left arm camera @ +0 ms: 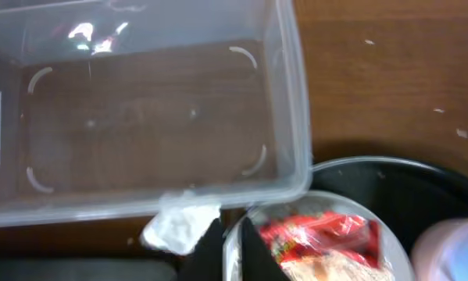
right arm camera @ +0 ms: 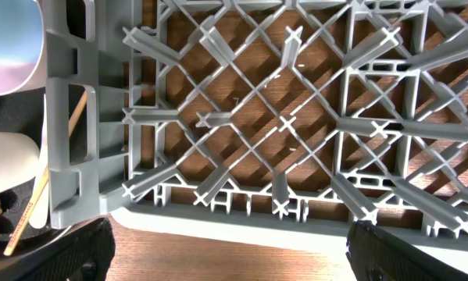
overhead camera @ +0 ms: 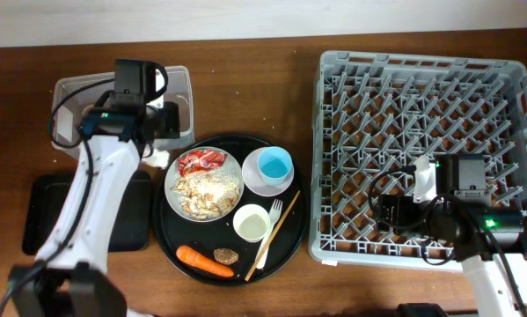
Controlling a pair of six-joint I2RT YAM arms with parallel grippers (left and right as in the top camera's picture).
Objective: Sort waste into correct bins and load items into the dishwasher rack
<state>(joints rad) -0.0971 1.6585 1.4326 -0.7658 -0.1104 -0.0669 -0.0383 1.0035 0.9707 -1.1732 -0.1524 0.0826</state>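
Crumpled white napkin (left arm camera: 177, 228) sits between the clear tub (left arm camera: 298, 117) wall and the white plate (left arm camera: 319, 197) rim. The left gripper (left arm camera: 232, 256) is well above it, fingers nearly together, but they're not pinching a corner. The napkin looks light and soft and should squash to nothing (go for a raised fold, gentle squeeze). Right gripper (right arm camera: 234, 246) is spread wide over the dishwasher rack (right arm camera: 85, 117).
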